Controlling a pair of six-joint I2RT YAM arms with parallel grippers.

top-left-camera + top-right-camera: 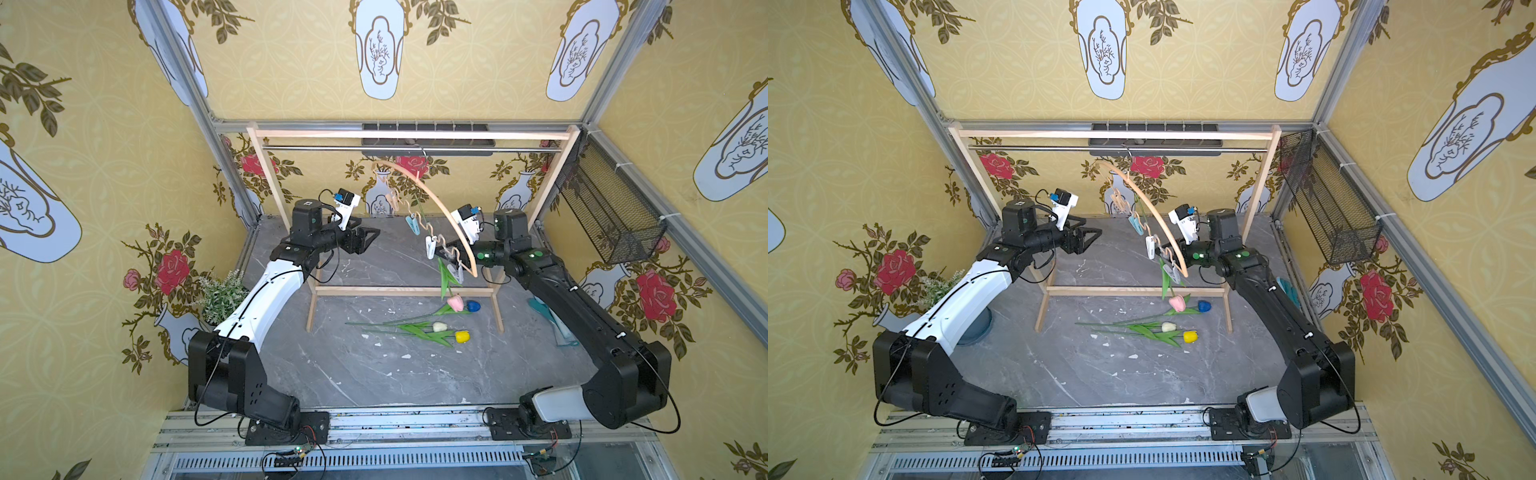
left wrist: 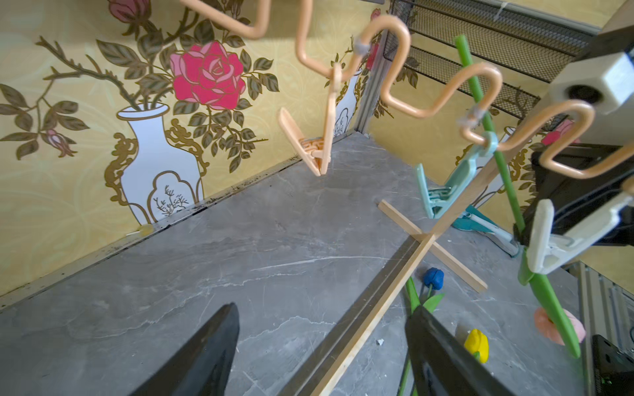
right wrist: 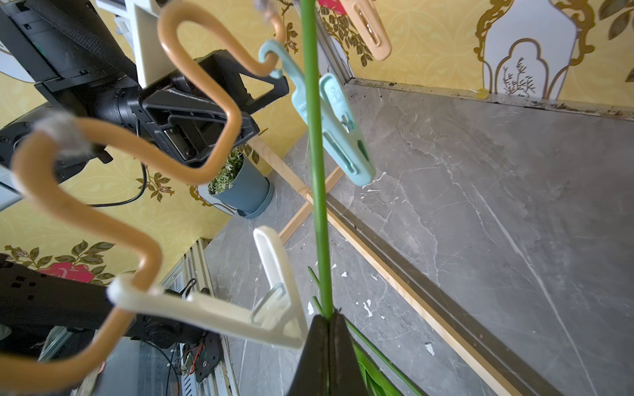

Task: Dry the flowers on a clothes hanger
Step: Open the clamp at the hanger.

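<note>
An artificial pink tulip (image 1: pixel 456 302) with a long green stem (image 3: pixel 314 137) is held head-down above the table. Its stem is pinched between the closed jaws of the right gripper (image 3: pixel 327 320). The stem is seen running up past the wavy lower bar of the thin, light-wood arched clothes hanger (image 1: pixel 440 204), close against a pale teal plastic peg (image 3: pixel 336 130). The tip of a white plastic peg (image 3: pixel 212 315) lies just beside the gripping jaws; whether it bites the stem cannot be told.

The hanger is hung by its metal hook from the steel rail (image 1: pixel 332 147) of a large rectangular wooden rack (image 1: pixel 332 134). It is swung out of line with the rail, its low end near the right gripper.

Below, a blue tulip (image 1: pixel 473 306), a cream-white tulip (image 1: pixel 439 326) and a yellow tulip (image 1: pixel 462 336) are laid on the grey marble-patterned table top (image 1: pixel 332 365), stems pointing towards the robot's left.

The left gripper (image 2: pixel 322 312) is held apart from the hanger, its jaws spread wide with nothing between them.

A leafy green potted plant (image 1: pixel 222 293) is stood by the left wall, and a black wire-mesh basket (image 1: pixel 606 216) is fixed to the right wall.
</note>
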